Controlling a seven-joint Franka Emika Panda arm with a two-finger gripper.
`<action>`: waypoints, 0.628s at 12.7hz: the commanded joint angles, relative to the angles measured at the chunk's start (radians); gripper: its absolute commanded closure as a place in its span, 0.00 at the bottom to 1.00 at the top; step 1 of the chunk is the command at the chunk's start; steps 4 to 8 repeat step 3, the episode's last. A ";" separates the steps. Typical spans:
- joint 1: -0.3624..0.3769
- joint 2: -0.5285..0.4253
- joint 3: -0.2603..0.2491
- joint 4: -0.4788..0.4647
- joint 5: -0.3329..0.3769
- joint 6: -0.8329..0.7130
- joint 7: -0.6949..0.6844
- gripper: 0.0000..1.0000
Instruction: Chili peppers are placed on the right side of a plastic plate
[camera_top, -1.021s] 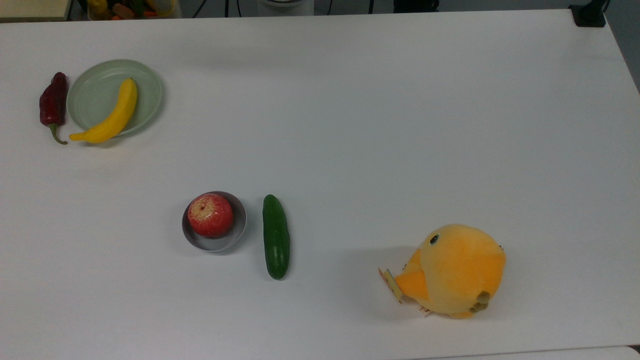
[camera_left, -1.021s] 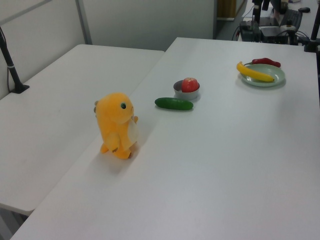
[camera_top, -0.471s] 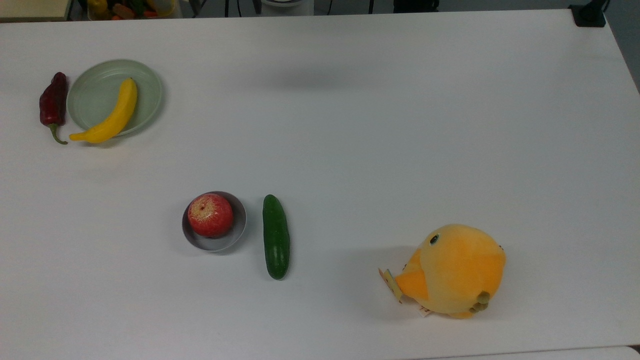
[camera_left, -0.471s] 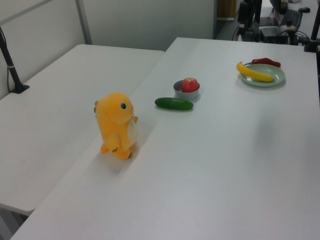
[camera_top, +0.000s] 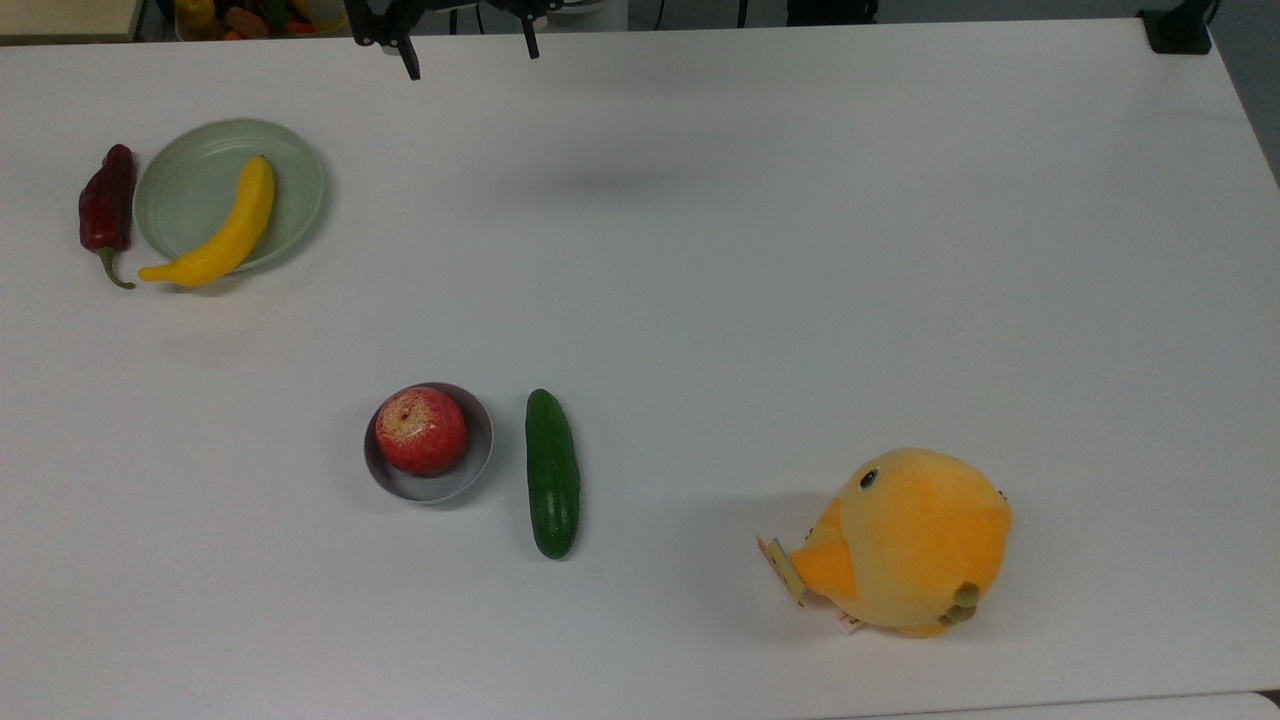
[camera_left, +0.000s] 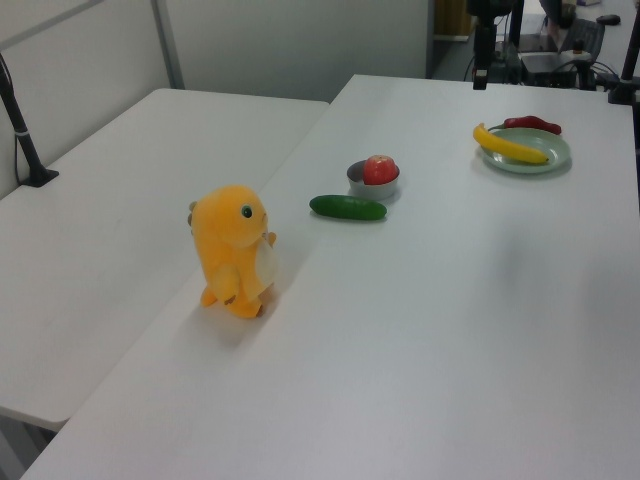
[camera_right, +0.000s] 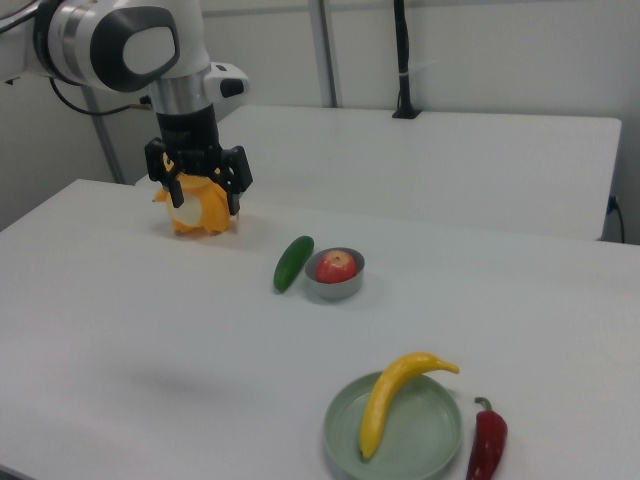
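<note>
**Pepper on table, hand well off**

Chili pepper (camera_top: 105, 205) lies on the table (camera_top: 760, 260), just beside the plastic plate (camera_top: 190, 190) on the top view's left (banana (camera_top: 222, 228) across plate). Hand (camera_top: 466, 52) hangs spread wide, holding nothing, well apart from pepper.

Hand (camera_top: 467, 58) newly in at the top view's upper edge.

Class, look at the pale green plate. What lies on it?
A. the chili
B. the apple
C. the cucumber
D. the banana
D: the banana lies across the plate; the chili rests on the table beside it.
</note>
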 joint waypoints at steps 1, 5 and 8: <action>0.000 -0.016 -0.003 -0.010 -0.002 0.017 -0.023 0.00; 0.000 -0.017 -0.003 -0.008 -0.004 0.014 -0.016 0.00; 0.000 -0.017 -0.003 -0.008 -0.004 0.014 -0.016 0.00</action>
